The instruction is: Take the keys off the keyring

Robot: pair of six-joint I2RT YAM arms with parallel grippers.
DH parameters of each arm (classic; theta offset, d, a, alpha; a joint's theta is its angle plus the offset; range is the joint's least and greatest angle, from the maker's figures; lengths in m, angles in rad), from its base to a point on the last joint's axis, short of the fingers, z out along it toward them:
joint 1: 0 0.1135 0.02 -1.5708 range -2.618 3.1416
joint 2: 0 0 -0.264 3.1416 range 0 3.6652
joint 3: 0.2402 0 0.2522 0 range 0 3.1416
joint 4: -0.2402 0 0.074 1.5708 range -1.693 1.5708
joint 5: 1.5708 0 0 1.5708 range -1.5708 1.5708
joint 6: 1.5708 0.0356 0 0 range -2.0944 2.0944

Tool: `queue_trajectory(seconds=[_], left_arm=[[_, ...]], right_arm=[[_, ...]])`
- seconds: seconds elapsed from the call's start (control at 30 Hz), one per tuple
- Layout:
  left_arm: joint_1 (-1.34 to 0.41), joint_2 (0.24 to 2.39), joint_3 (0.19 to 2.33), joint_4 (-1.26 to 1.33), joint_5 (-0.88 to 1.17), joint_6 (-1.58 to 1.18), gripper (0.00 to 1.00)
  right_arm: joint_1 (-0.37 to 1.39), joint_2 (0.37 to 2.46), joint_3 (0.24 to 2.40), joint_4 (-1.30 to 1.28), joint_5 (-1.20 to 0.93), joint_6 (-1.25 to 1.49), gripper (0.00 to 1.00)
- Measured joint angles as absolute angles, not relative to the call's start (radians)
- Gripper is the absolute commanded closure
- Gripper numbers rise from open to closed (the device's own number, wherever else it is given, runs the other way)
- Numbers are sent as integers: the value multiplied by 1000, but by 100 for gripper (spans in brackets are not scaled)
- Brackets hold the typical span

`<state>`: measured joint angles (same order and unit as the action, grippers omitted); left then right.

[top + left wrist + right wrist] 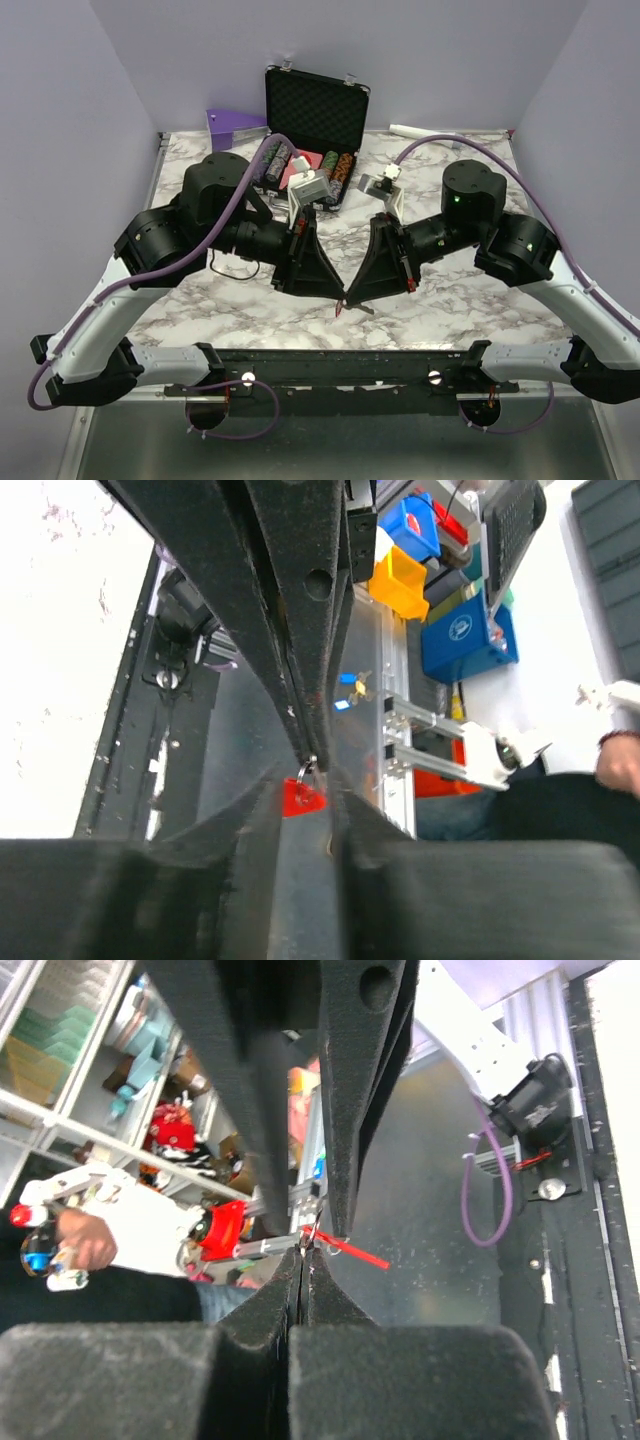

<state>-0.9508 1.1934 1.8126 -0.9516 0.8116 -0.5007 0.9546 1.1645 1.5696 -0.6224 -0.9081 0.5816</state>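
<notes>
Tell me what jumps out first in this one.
The left gripper and right gripper meet tip to tip over the near middle of the marble table, with a tiny red keyring between them. Behind them, an open black case holds stacks of poker chips.

The keyring (302,796) pairs a glossy red plastic tag with a shiny metal ring, the fingers (400,1380) look matt, grainy black, and the surface (470,300) is smooth and marble-patterned.
</notes>
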Motion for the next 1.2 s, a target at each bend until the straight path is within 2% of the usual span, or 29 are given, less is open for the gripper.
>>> queue_trajectory(seconds=[0.1,0.2,0.33,0.47,0.63,0.73,1.03,1.2], left_arm=[[-951,1182,1824,-968,755,-501,38],[-951,1158,1845,-968,690,-498,29],[-951,1092,1845,-937,604,-503,24],[-951,952,1749,-799,504,-537,20],[-951,763,1519,-547,397,-636,19],[-951,722,1416,-416,358,-694,22],[-951,814,1395,-270,347,-778,28],[-953,827,1395,-231,352,-801,36]], right_arm=[[955,1163,1570,-622,-878,582,99],[954,1157,1570,-622,-835,583,99],[954,1131,1563,-607,-783,594,99],[954,1095,1552,-568,-727,614,99],[954,1067,1530,-484,-677,655,99],[954,1065,1517,-421,-670,685,98],[954,1071,1483,-201,-678,780,99],[955,1081,1483,-125,-686,807,99]])
